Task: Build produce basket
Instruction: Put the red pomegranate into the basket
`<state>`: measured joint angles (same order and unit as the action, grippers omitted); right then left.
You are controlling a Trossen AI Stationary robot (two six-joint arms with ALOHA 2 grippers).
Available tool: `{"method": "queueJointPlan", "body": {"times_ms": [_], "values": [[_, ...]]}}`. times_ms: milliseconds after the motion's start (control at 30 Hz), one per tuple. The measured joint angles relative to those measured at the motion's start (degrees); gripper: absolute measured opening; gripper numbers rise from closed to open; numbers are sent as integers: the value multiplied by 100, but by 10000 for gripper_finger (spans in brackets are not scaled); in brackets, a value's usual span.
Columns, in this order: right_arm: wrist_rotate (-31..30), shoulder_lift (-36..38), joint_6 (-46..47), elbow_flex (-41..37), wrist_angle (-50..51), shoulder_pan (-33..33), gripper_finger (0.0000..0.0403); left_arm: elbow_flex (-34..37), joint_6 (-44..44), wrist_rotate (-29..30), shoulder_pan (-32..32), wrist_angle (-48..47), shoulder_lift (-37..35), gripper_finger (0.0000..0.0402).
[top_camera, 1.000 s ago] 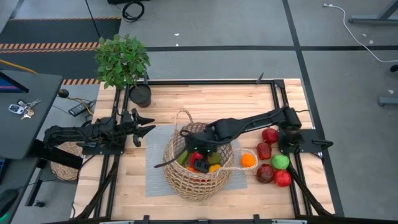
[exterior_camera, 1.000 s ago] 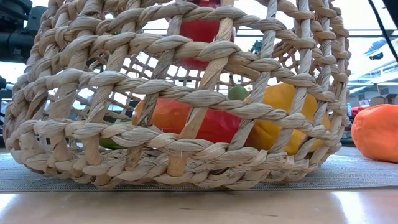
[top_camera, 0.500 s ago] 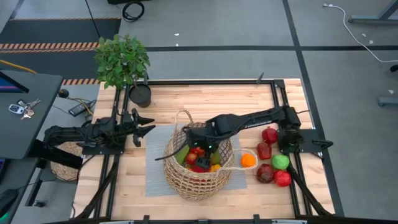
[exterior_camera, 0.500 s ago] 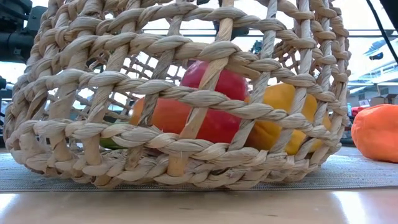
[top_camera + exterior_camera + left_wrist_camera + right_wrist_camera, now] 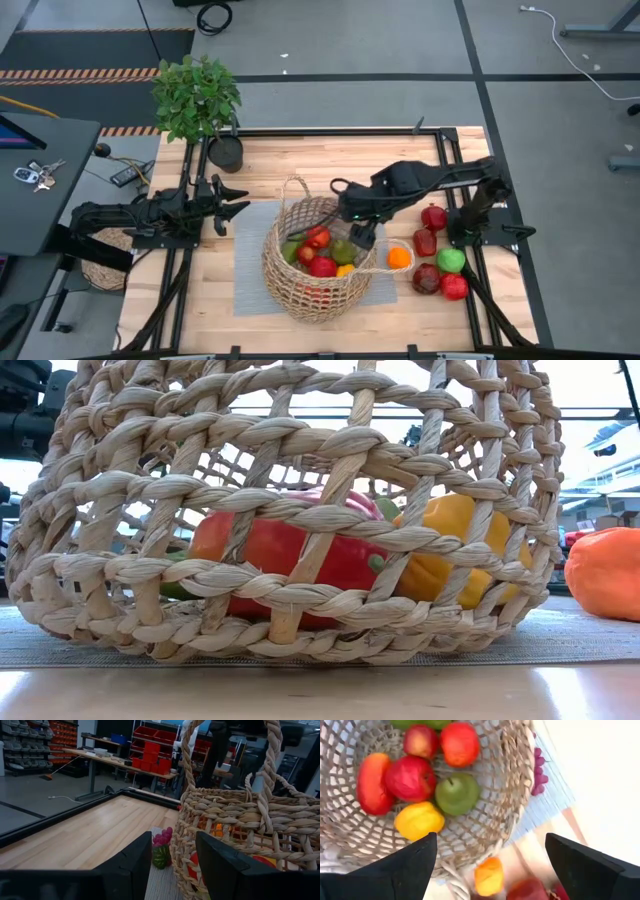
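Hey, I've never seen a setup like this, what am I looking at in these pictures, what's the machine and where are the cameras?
This is a robot with two dark arms at a wooden table, filling a basket with produce. One picture looks straight down from above, one sits at table height right behind the wicker, and one camera rides on each wrist.

The wicker basket stands on a grey mat and already holds red, green, orange and yellow pieces. More fruit waits beside it: an orange one, a green one and several red ones.

The right gripper hangs over the basket's rim, open and empty. The left gripper waits at the table's left side, open, holding nothing. A potted plant stands at the far corner.
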<state>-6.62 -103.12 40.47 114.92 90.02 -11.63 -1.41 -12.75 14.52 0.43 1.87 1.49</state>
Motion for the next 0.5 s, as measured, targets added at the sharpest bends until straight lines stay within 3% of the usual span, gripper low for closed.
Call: {"method": "queueJointPlan", "body": {"times_ms": [167, 500], "values": [[-27, 607, 268, -882, -4, 152, 373, 0, 0, 0, -2, 2, 1, 160], [378, 1946, 1453, -3523, -262, 1038, 373, 0, 0, 1, 0, 2, 1, 160]]}}
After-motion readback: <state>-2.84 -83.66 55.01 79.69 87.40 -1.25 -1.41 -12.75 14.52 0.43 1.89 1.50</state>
